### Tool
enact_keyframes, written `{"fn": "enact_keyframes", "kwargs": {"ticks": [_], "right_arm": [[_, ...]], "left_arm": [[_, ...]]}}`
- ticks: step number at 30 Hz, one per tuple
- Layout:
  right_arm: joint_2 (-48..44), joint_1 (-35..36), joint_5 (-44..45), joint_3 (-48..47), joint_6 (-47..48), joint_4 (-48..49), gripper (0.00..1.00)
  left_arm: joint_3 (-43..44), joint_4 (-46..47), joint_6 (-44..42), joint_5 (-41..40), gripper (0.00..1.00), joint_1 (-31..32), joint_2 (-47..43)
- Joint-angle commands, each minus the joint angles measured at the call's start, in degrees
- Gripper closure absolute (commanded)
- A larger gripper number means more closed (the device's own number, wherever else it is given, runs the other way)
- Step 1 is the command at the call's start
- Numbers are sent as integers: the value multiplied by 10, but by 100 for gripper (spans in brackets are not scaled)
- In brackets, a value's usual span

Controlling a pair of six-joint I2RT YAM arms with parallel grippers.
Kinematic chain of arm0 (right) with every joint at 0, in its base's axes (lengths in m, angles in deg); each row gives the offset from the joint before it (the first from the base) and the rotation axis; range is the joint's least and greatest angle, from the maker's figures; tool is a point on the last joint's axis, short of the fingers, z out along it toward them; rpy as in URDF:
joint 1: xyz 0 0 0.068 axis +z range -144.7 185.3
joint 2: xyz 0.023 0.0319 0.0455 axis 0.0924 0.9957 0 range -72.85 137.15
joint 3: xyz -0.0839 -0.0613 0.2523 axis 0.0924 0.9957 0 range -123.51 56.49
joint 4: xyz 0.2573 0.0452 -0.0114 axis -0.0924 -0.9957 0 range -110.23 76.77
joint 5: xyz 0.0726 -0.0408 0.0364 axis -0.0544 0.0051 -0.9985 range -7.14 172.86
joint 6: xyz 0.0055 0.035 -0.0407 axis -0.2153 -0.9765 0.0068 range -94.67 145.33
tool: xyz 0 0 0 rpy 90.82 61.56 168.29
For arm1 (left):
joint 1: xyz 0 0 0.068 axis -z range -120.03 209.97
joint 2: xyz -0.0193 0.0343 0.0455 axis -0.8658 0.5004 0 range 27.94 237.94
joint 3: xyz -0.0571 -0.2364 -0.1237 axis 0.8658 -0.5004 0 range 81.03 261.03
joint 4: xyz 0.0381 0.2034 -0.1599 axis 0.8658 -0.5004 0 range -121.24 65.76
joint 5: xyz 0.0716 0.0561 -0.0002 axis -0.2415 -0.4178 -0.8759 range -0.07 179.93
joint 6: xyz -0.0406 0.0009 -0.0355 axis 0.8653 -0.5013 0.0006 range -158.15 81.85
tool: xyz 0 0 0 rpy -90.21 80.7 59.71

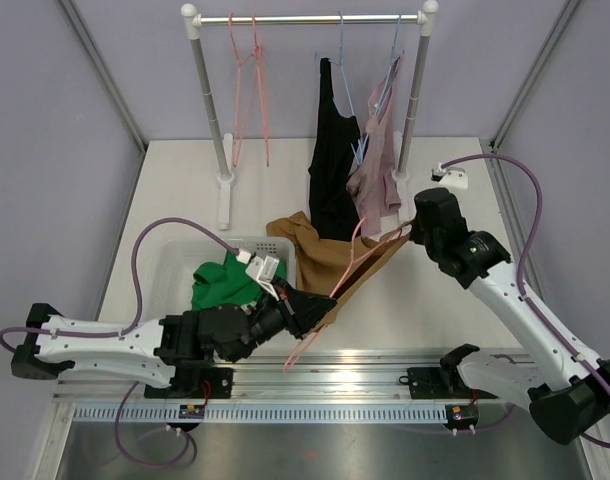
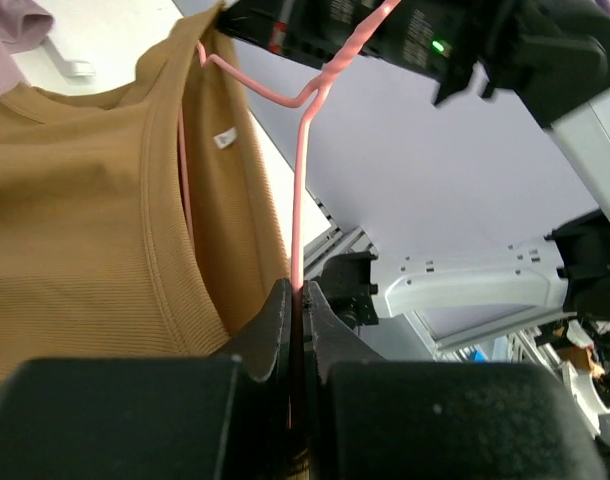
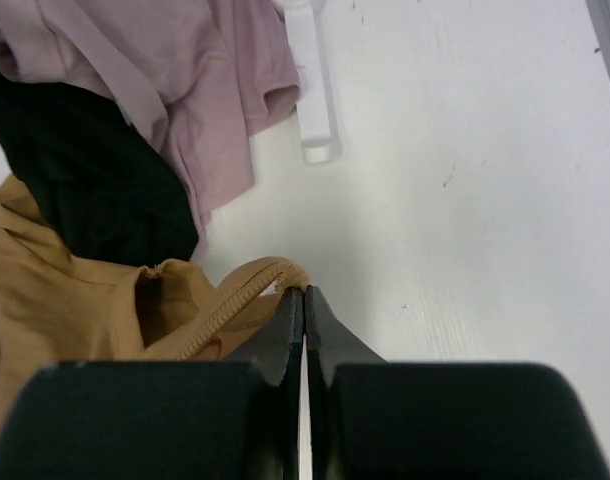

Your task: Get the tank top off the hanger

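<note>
A tan tank top (image 1: 325,262) hangs on a pink wire hanger (image 1: 347,268), held above the table between the two arms. My left gripper (image 1: 320,308) is shut on the hanger's shoulder wire; in the left wrist view the pink wire (image 2: 297,190) runs straight into the closed jaws (image 2: 299,300), with the tan top (image 2: 85,210) draped to its left. My right gripper (image 1: 411,232) is shut on the top's shoulder strap; in the right wrist view the ribbed tan strap (image 3: 230,300) loops out from the closed fingertips (image 3: 304,293).
A clothes rack (image 1: 310,18) stands at the back with an empty pink hanger (image 1: 250,90), a black garment (image 1: 331,170) and a mauve garment (image 1: 377,178). A white basket (image 1: 170,262) holding a green garment (image 1: 223,282) sits front left. The rack's foot (image 3: 313,90) lies near my right gripper.
</note>
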Motion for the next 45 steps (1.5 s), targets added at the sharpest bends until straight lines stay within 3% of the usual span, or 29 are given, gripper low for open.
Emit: {"fn": "enact_keyframes", "kwargs": {"ticks": [1,5,9,12,15,19,22,27,30,32,34,35,37,41,45], "right_arm": [[-3,-23,-19,-5,0,-10,100],[-45,-35,-29,4,-26,-30,100],[-82,-42,-83,13,-23,-32,100],[-132,-42,-182,36,-19,4,100],[-179,-41,-233,30,-9,7,100],[-203,-42,-294,-23,9,-27,100],[-214,-42,-361,-60,28,-52,100],[-234,-42,-383,-87,38,-96,100],[-233,-42,-403,-79,45,-102,100],[-233,-42,-514,-68,35,-77,100],[-244,-41,-623,-42,10,-2,100],[-251,-42,-637,-35,-10,19,100],[-246,-42,-603,-45,-5,7,100],[-211,-42,-498,-61,35,-77,100],[-201,-41,-537,-20,34,-72,100]], "left_arm": [[37,97,-40,2,100,27,7],[22,164,-85,-44,100,42,8],[-25,347,-149,-72,100,48,4],[-38,498,-230,-60,100,48,40],[-14,609,-364,-17,100,48,102],[92,662,-498,-18,100,39,183],[143,618,-499,-15,100,1,216],[209,494,-407,8,100,-79,230],[234,432,-412,50,100,-107,229],[241,394,-424,117,100,-136,235],[195,451,-454,153,100,-144,238],[173,522,-465,148,100,-144,244],[146,547,-475,137,100,-144,248],[169,435,-446,57,100,-141,240],[146,418,-461,-44,100,-88,208]]}}
